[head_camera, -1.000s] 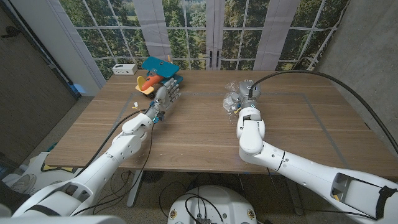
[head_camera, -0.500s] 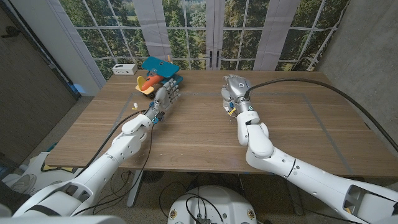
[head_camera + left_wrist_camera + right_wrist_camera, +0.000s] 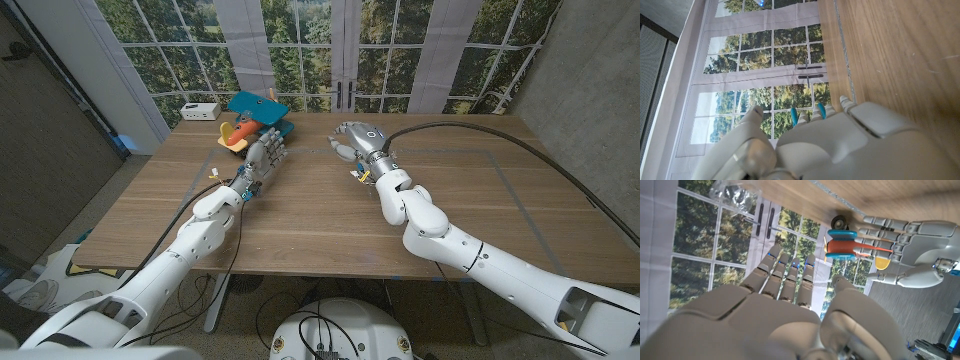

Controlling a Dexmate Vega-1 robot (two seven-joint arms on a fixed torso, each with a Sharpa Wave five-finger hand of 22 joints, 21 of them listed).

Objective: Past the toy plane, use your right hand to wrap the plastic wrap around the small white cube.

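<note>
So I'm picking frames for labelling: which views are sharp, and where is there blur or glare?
Head view: evenly lit and sharp; the plane and right hand read clearly. Left wrist view: the left hand up close is soft, the window bright, pale glare on the table. Right wrist view: the near hand is blurred, the wrap and plane sharper.

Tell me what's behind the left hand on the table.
Behind the left hand stands the toy plane, with blue wings and an orange body, and past it a small white box. The hand's fingers cover the plane's near side, so whether they touch cannot be told.
</note>
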